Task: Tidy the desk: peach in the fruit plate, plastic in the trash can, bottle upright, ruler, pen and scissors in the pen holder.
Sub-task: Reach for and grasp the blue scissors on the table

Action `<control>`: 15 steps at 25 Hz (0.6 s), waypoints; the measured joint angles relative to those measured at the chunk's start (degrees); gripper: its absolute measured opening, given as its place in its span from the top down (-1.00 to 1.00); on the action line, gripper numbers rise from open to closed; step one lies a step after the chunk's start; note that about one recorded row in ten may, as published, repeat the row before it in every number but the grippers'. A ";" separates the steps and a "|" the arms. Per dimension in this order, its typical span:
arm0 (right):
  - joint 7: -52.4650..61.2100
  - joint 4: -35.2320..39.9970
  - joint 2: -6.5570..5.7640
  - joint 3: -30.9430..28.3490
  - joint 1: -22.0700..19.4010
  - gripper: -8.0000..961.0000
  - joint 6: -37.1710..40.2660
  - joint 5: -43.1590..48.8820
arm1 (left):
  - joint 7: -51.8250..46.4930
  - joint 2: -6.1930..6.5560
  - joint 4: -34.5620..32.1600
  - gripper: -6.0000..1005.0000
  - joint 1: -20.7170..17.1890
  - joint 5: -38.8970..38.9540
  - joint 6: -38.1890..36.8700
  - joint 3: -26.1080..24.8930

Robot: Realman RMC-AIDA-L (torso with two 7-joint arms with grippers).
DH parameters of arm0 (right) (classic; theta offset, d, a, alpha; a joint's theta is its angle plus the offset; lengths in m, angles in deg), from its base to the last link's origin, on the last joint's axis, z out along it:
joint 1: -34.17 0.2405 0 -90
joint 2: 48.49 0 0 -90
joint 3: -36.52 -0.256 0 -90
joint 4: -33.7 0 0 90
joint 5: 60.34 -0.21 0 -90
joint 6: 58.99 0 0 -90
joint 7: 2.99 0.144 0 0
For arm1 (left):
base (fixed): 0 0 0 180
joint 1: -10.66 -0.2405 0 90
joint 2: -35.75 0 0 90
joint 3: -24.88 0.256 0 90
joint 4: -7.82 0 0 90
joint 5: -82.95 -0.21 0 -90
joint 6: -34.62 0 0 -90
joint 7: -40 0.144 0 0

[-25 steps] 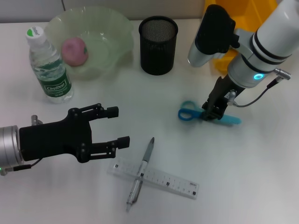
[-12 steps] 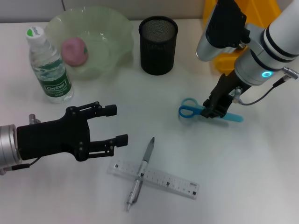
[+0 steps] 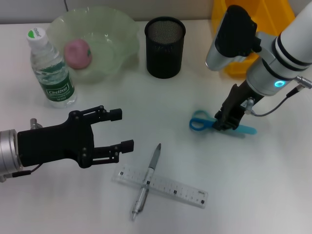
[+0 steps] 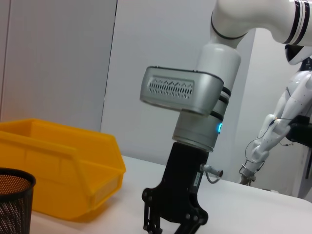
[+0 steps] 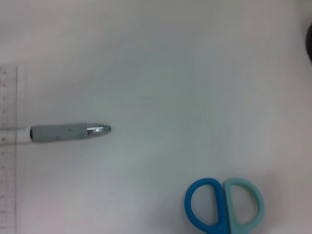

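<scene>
My right gripper is down on the table, shut on the blue and teal scissors at their middle. The handles show in the right wrist view. The black mesh pen holder stands upright behind them. The grey pen lies across the clear ruler at the front. My left gripper is open and empty, left of the pen. The pink peach lies in the green fruit plate. The water bottle stands upright. No plastic or trash can is in view.
A yellow bin stands at the back right behind my right arm; it also shows in the left wrist view. The right wrist view shows the pen tip and the ruler's edge.
My right gripper has shifted a little to the right and forward, and the scissors have moved with it. The left arm has barely moved.
</scene>
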 joint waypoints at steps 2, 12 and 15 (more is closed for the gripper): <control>0.00 -0.71 0.00 0.01 0.22 0.57 0.21 0.16 | 0.00 -0.03 -0.01 -0.61 0.04 0.00 -0.03 0.00; 0.00 -1.46 0.00 0.02 0.37 0.57 0.09 0.31 | 0.00 -0.17 -0.09 -0.61 0.34 0.03 0.00 0.00; 0.00 -1.54 0.00 -0.04 0.49 0.55 0.04 0.32 | 0.00 -0.18 -0.09 -0.61 0.45 0.06 -0.04 0.00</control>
